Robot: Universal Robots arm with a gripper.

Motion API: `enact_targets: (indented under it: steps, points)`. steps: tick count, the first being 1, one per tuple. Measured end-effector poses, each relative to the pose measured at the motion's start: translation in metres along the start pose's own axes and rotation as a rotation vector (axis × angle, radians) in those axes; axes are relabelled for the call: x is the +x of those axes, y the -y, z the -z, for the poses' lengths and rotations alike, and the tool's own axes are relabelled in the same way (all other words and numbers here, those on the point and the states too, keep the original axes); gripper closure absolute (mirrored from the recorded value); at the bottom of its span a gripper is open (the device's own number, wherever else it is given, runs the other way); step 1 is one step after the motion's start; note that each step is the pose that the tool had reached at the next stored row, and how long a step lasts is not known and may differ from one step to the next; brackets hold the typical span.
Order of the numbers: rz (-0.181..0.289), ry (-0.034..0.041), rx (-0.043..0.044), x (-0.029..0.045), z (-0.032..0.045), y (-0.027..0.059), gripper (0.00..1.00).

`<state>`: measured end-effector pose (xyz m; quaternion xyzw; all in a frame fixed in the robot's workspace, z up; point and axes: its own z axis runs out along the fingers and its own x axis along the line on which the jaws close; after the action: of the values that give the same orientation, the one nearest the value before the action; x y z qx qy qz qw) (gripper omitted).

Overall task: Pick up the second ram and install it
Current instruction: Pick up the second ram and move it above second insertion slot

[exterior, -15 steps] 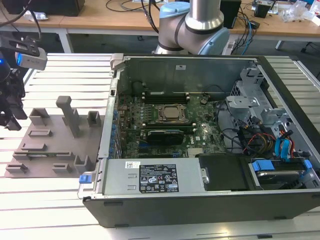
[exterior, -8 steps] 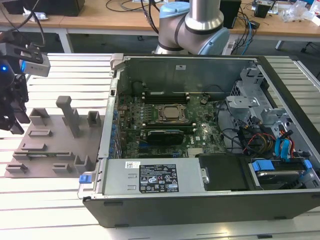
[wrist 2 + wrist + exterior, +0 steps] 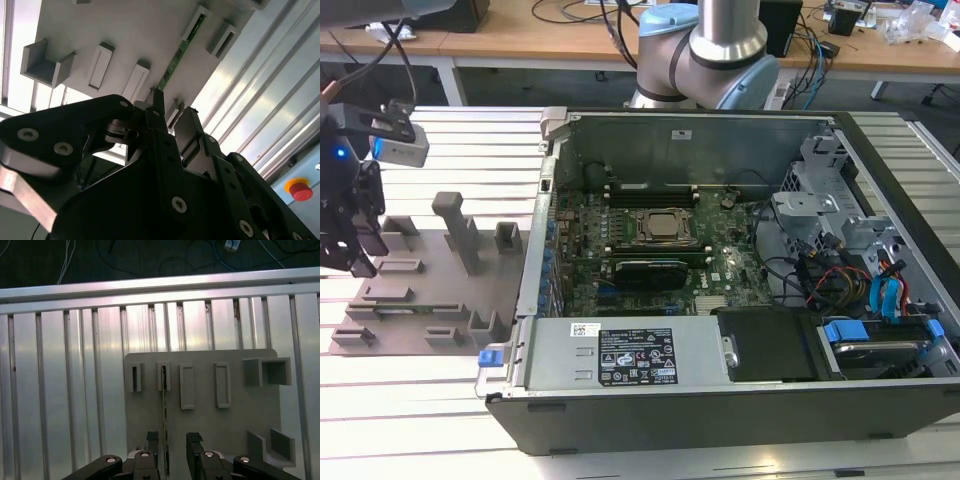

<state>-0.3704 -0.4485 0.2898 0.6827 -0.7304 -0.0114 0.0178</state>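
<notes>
Memory of this kind is light, thin and stiff, yet brittle at its chips and along its contact edge. I judge the safe hold is across its two flat faces, near the middle of the free long edge, squeezed gently and kept square. The second ram (image 3: 164,400) stands on edge in a slot of the grey holder plate (image 3: 235,425). The plate lies on the slatted counter (image 3: 60,390) at the exterior view's left, close beside the open computer case (image 3: 720,420). In the first wrist view the claw (image 3: 173,436) is released: its two fingers are parted and the green board runs between them, closer to one finger than the other and not pinched. Whether either pad touches the board I cannot tell.
</notes>
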Motion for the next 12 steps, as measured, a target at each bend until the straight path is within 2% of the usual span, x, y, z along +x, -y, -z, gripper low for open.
enact_targets:
  steps: [5, 10, 12]
  points:
    - [0.0, -0.0001, 0.0, 0.0, -0.0052, 0.0002, 0.64]
    - [0.0, 0.0, 0.0, -0.0002, -0.0159, 0.0007, 0.64]
    - [0.0, 0.0, 0.0, -0.0002, -0.0179, 0.0008, 0.64]
